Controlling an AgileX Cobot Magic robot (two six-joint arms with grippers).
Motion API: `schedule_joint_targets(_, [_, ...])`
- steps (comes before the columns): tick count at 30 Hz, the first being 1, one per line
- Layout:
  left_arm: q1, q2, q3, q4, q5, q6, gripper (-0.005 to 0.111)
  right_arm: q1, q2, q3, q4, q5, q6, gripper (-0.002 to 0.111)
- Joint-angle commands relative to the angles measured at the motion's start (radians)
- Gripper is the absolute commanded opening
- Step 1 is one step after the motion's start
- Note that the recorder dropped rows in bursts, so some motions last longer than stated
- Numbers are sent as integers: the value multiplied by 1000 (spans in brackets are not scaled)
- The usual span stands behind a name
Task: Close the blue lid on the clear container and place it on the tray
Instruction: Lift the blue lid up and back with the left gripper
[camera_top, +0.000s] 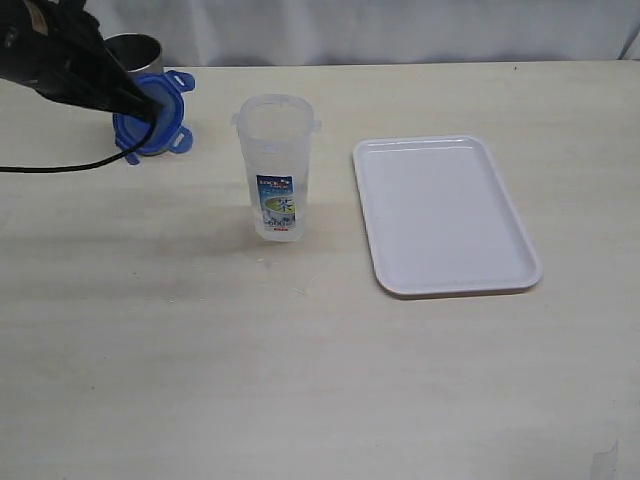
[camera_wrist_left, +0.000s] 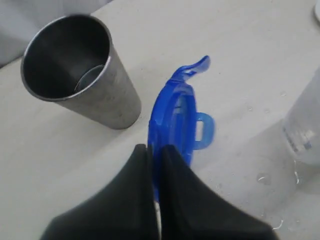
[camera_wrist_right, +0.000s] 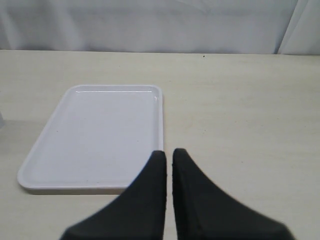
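The left gripper (camera_wrist_left: 156, 150) pinches the lid (camera_wrist_left: 175, 115) by its rim, held on edge, perhaps clear of the table (camera_wrist_left: 250, 50); a cup (camera_wrist_left: 75, 70) stands just beside it. The container (camera_top: 277, 170) stands open farther out, the tray (camera_top: 445, 215) beyond. The right gripper (camera_wrist_right: 168, 155) is closed and empty, the tray just ahead

obstacle: steel cup (camera_top: 140, 48) just beside blue lid (camera_top: 168, 118) | free: gap between clear container (camera_top: 277, 160) and tray (camera_top: 445, 215)

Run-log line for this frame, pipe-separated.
phase: lid grasp | left gripper: shut on blue lid | right gripper: shut, empty | clear container: upright, lidless | tray: empty
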Motion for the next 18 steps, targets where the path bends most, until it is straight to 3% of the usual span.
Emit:
schedule_joint_targets(1, [-48,0,-7,9,-87,23,0,2,-5,1,3,-2,-7,5])
schedule_joint_targets(13, [-52,20,-7,70,-481,87,0,2,-5,1,3,-2,-7,5])
schedule_joint_targets(18, [-52,92,-7,259,-564,97,0,2,-5,1,3,-2,-7,5])
